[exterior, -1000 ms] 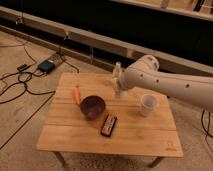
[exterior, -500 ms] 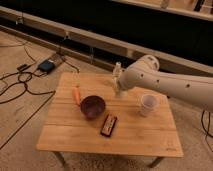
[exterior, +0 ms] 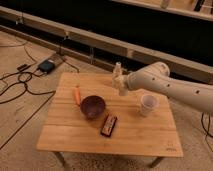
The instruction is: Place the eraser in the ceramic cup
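The ceramic cup (exterior: 148, 104) is a small pale cylinder standing on the right part of the wooden table (exterior: 75, 137). My white arm reaches in from the right, above and behind the cup. My gripper (exterior: 121, 90) is at the arm's left end, over the table's back middle, just in front of a slim pale bottle (exterior: 118, 71) and to the left of the cup. I cannot pick out the off-white eraser as a separate thing; it may be hidden at the gripper.
A dark purple bowl (exterior: 93, 106) sits at the table's middle left. An orange stick-like object (exterior: 77, 94) lies left of it. A dark flat rectangular object (exterior: 108, 125) lies in front of the bowl. Cables and a black box (exterior: 46, 66) are on the floor at left.
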Tool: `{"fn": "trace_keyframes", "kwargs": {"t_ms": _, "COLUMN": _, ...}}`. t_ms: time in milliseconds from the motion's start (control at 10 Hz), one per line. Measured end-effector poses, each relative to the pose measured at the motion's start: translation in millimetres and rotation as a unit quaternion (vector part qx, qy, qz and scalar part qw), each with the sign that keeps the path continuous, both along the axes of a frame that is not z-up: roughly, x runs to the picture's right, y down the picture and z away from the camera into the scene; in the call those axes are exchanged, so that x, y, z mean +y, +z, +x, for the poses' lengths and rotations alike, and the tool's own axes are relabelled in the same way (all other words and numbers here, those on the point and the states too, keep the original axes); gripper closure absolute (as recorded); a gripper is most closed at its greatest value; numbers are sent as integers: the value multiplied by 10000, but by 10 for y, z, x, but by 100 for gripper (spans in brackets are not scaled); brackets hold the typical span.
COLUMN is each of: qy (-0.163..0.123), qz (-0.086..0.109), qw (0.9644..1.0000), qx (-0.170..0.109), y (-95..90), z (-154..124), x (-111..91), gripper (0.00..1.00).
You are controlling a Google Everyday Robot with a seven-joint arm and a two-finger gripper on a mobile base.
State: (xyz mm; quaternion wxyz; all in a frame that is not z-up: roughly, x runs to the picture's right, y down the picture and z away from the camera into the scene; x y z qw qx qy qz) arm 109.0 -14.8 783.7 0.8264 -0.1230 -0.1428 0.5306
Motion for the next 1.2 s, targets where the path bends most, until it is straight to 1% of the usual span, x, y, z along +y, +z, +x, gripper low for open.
{"fn": "trace_keyframes", "kwargs": {"t_ms": 100, "qy": 104, "qz": 86, "qw": 9998, "qx": -114, "y": 46, "z": 88, "x": 12, "gripper": 100}}
{"fn": "trace_keyframes", "kwargs": {"t_ms": 300, "qy": 280, "qz": 150, "qw": 9994, "qx": -162, "y": 127, "z": 342, "x": 54, "gripper": 100}}
{"fn": "trace_keyframes", "kwargs": {"t_ms": 500, "qy": 414, "qz": 214, "qw": 9989, "qx": -75, "y": 183, "z": 646, "x": 50, "gripper": 100}}
{"fn": "trace_keyframes", "kwargs": {"t_ms": 700, "qy": 496, "qz": 285, "qw": 9983, "qx": 65, "y": 218, "z": 873, "x": 17, "gripper": 100}}
{"fn": "trace_keyframes", "kwargs": {"t_ms": 900, "qy": 571, "qz": 306, "qw": 9978, "qx": 158, "y": 225, "z": 993, "x": 11, "gripper": 100}}
{"fn": "trace_keyframes", "kwargs": {"t_ms": 1200, "qy": 631, "qz": 290, "qw": 9973, "qx": 240, "y": 157, "z": 1105, "x": 62, "gripper": 100}}
